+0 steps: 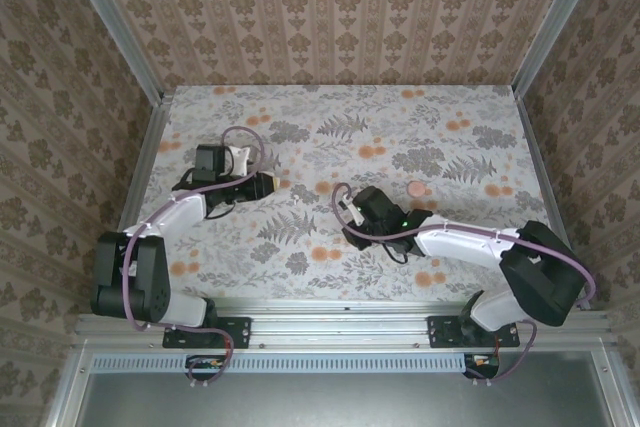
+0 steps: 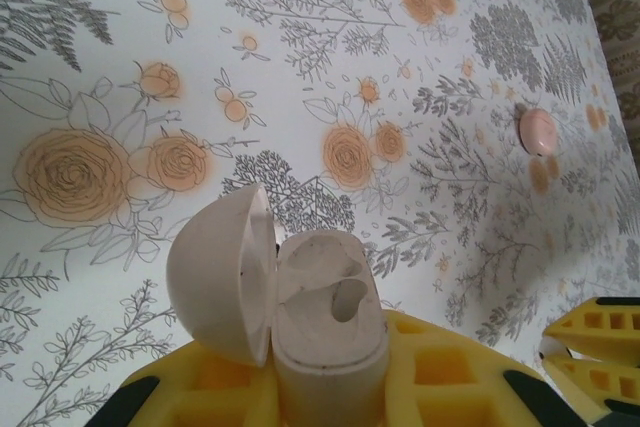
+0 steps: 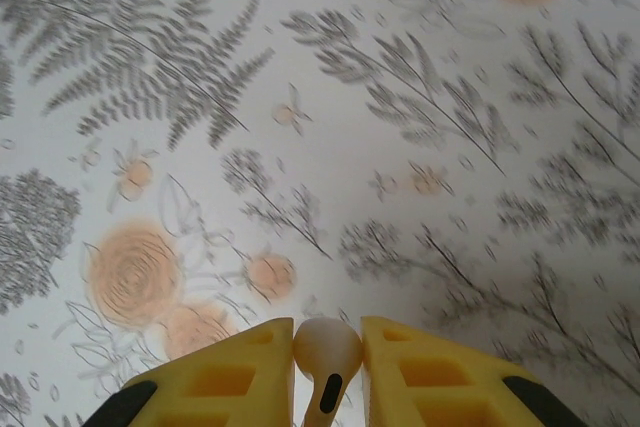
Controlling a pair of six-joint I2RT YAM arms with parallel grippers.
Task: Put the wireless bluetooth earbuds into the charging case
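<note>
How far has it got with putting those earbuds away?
Done: the charging case is open, gripped by the left tool. In hand: the right tool holds one earbud, apart from the case. Left: seating it; the case's sockets look empty.

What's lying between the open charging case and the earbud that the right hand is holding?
Nothing. In the top view that stretch is bare floral tabletop, from charging case to earbud.

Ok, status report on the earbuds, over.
Left gripper shut on open charging case, looks empty. Right gripper shut on one earbud, apart from case. Pink disc on table, not between them.
</note>
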